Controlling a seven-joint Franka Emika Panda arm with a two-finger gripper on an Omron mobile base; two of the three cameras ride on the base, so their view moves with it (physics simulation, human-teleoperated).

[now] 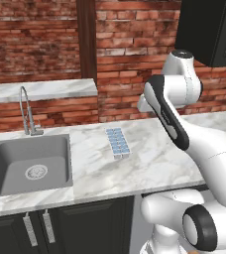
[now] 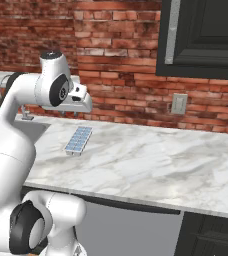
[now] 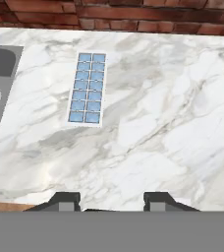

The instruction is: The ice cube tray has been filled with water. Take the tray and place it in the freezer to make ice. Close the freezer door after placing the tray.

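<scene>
Lying flat on the white marble counter (image 1: 154,163), the ice cube tray (image 1: 117,143) sits a little to the right of the grey sink (image 1: 28,163), its two rows of cells full of pale blue water (image 3: 87,88). The gripper (image 3: 111,201) hangs above the counter, well apart from the tray, its two dark fingertips (image 3: 65,201) parted with nothing between them. A brick wall (image 2: 111,60) runs behind the counter.
</scene>
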